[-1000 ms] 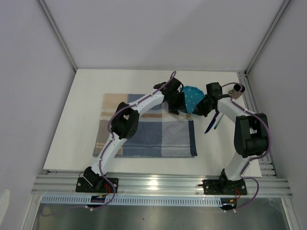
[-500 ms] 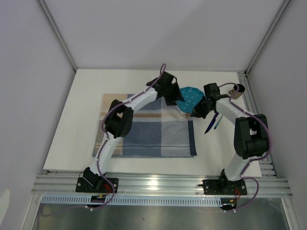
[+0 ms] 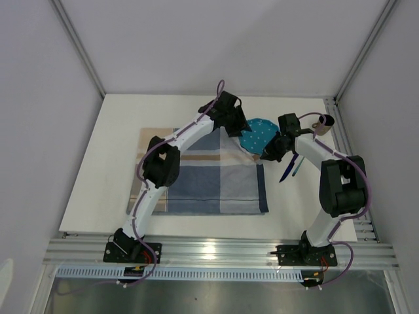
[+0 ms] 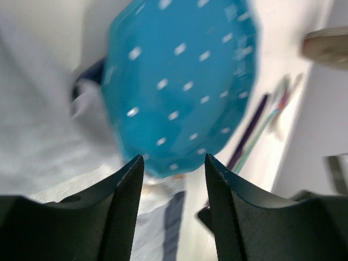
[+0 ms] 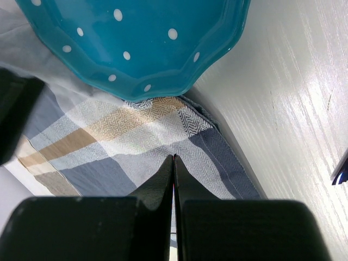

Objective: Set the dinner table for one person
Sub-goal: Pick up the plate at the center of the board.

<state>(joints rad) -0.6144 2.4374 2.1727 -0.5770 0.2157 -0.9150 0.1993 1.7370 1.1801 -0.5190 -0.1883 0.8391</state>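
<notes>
The table is spanning the whole workspace and carrying the placemat. The plate is overlapping the placemat's far right corner. The left gripper is hovering above the plate, jaws apart and empty. The right gripper is pointing at the plate's rim, jaws pressed together.

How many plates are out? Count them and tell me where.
1. The teal white-dotted plate overlaps the far right corner of the checked placemat; others could be hidden.
</notes>
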